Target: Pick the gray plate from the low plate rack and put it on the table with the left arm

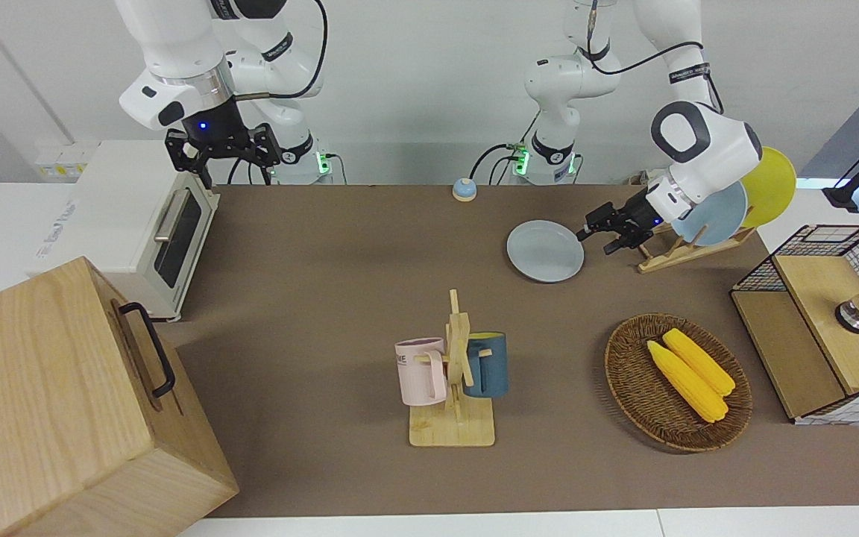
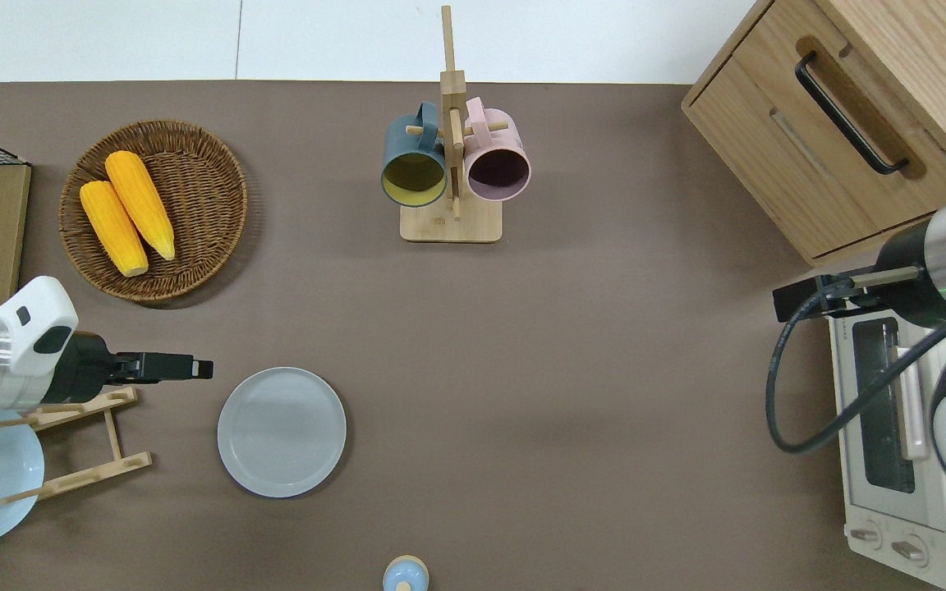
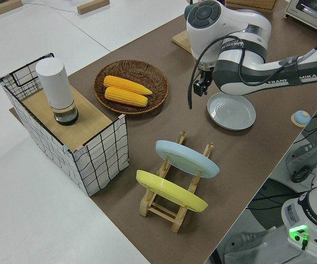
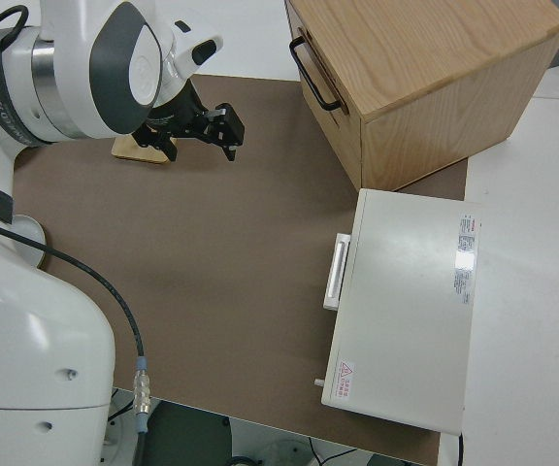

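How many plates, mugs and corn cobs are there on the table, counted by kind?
Plates: 3, the gray plate flat on the table, the light blue plate and the yellow plate in the low plate rack.
Mugs: 2, dark blue mug and pink mug.
Corn cobs: 2.
Total: 7

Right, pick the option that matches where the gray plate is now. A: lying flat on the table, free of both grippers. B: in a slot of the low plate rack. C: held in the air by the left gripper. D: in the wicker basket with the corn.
A: the gray plate lies flat on the table, and the left gripper is off it, clear of its rim.
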You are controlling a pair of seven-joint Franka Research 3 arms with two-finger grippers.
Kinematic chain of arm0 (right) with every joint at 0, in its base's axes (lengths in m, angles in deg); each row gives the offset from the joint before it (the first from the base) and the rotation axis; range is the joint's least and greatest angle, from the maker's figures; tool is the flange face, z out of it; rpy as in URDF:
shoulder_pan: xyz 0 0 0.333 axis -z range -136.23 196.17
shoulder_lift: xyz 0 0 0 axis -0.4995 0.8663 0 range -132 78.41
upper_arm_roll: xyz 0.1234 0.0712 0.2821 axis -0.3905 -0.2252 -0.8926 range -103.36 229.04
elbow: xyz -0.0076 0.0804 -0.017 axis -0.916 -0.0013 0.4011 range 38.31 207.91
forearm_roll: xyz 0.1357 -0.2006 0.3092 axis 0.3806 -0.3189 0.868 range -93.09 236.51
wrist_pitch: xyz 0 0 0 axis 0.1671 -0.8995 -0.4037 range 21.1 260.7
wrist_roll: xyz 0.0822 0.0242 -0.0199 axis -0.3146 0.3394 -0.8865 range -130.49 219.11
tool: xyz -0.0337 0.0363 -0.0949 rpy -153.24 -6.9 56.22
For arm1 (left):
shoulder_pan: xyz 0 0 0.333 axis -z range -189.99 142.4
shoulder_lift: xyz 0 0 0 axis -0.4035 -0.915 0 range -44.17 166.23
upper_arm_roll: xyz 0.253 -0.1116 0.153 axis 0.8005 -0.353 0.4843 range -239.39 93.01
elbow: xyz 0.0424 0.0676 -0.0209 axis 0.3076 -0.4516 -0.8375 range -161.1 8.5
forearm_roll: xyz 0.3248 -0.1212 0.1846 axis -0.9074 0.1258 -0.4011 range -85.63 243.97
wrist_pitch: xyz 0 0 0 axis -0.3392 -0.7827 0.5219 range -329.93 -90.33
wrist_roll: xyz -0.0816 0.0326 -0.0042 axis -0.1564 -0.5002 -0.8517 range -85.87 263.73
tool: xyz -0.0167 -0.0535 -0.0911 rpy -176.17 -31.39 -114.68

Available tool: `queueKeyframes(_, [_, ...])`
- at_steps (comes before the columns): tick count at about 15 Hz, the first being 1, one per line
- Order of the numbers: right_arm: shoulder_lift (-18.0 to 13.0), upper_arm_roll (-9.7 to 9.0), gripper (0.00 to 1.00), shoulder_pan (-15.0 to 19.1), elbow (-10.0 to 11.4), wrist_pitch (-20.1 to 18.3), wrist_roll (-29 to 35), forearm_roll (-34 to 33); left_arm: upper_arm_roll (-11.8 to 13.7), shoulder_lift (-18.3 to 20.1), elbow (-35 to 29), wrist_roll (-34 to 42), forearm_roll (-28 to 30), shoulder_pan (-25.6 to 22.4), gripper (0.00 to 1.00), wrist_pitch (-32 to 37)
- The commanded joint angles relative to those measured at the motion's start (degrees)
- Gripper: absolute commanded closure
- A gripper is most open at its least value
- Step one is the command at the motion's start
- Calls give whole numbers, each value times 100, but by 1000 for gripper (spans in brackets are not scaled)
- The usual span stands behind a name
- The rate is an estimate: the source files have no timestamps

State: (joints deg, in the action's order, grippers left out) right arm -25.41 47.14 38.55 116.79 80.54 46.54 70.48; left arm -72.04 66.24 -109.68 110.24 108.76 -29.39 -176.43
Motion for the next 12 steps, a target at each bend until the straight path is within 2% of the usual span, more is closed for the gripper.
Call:
queueKeyframes(1, [-15, -108, 17, 117, -54, -88, 75, -9, 8, -29, 823, -722, -794, 32, 5, 608])
queueKeyframes(3, [-15, -108, 17, 117, -54, -88, 75, -9, -1, -29, 1227, -1074, -1164, 41, 5, 898])
queueKeyframes(5, [-15, -99, 17, 117, -54, -88, 75, -9, -123, -37, 1606, -1426, -1533, 41, 5, 1215])
queueKeyframes(7, [-15, -108, 17, 117, -54, -88, 75, -9, -185, 15, 1791, -1506, -1894, 32, 2, 1330])
queueKeyframes(9, [-15, -108, 17, 117, -54, -88, 75, -9, -186, 42, 2036, -1585, -1965, 32, 2, 1698])
queueKeyframes(12, [-15, -108, 17, 117, -54, -88, 75, -9, -264, -28, 2555, -1673, -2562, 32, 2, 2295])
